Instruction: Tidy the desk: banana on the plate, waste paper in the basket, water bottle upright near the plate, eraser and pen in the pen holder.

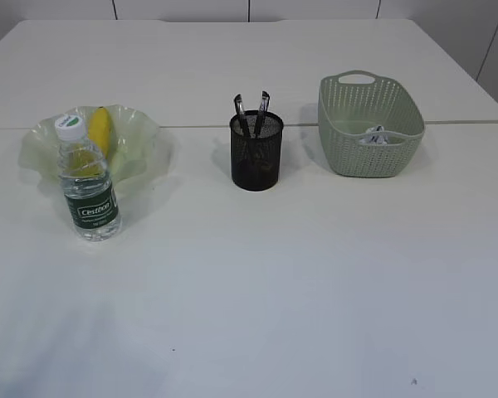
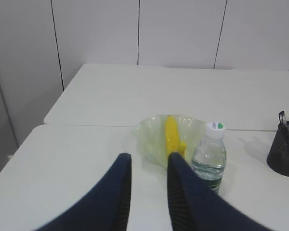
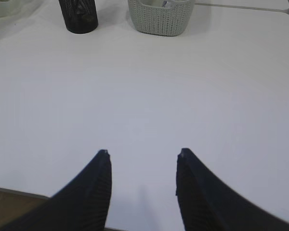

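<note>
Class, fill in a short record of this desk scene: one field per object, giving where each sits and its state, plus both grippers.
banana: lying in the plate
water bottle: upright, capped, just in front of the plate
pen holder: mid-desk, two pens standing in it; eraser not visible
basket: right side, crumpled paper inside
left gripper: open, empty
right gripper: open, empty, above bare desk

Pale panelled walls (image 2: 183, 31) with thin dark seams are running behind two white tables (image 1: 232, 66) that are sitting pushed together.
</note>
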`<state>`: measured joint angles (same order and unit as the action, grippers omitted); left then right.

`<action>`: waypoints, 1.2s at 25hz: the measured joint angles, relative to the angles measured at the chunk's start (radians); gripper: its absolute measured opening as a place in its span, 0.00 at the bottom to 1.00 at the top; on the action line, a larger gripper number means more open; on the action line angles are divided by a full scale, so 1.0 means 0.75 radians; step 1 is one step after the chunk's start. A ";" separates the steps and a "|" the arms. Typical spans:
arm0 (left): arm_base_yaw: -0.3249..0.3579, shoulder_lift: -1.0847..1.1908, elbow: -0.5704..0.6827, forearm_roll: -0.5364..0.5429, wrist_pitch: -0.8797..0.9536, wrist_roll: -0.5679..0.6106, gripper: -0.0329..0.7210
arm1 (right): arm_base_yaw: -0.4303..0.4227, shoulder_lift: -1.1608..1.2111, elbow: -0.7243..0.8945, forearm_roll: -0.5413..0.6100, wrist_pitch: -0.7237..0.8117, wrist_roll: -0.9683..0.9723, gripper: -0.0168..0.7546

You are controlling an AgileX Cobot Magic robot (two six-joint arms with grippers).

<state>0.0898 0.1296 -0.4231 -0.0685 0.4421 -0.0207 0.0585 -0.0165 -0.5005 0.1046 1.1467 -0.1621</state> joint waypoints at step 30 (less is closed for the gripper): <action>0.000 -0.163 -0.138 0.057 0.831 0.014 0.27 | 0.000 0.000 0.000 0.000 0.000 0.000 0.45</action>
<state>0.0898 0.0076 -0.5269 -0.0257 1.0652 -0.0106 0.0585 -0.0165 -0.5005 0.1046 1.1467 -0.1621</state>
